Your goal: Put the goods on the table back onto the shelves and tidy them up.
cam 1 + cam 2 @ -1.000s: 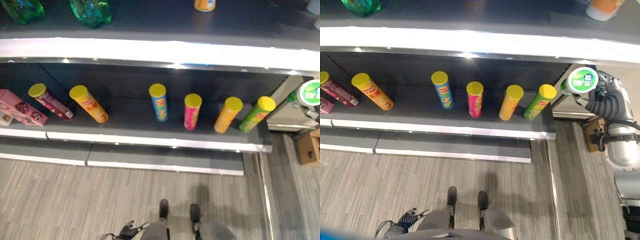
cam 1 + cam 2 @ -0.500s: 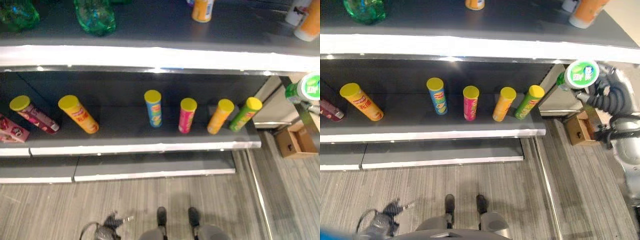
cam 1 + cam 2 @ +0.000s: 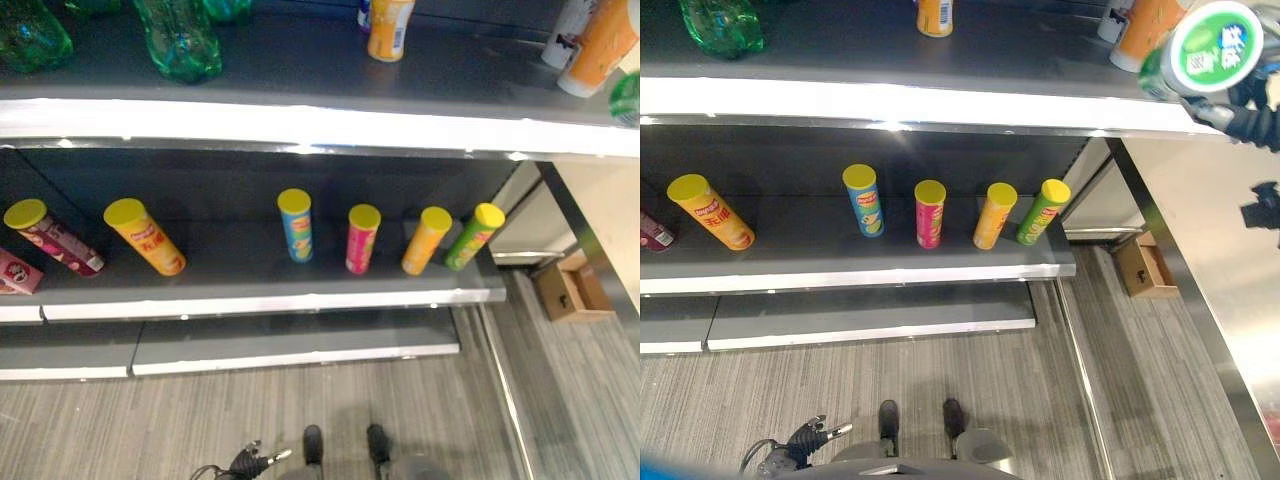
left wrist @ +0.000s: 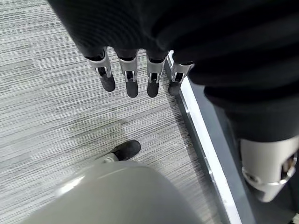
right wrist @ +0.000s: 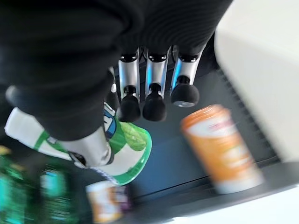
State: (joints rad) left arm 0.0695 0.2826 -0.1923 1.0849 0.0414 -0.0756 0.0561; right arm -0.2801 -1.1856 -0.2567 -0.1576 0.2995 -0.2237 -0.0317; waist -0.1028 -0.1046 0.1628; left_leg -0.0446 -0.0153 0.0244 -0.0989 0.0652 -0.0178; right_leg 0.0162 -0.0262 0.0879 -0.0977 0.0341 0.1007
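Right hand (image 3: 1252, 105) grips green-and-white can (image 3: 1206, 50), fingers and thumb curled round it, raised at right end of upper shelf (image 3: 890, 100), just beside orange bottle (image 3: 1145, 30) standing there. Green bottles (image 3: 180, 40) and small orange bottle (image 3: 388, 28) stand on same shelf. On lower shelf (image 3: 260, 300), yellow-lidded tubes (image 3: 295, 225) stand in row, spaced apart. Left hand (image 4: 135, 77) hangs low over floor, fingers straight, holding nothing. Cardboard box (image 3: 570, 290) sits on floor right of shelving.

Each hand (image 4: 140, 56) wears a dark ribbed cover, with silver fingers (image 5: 154, 81) ending in dark tips.
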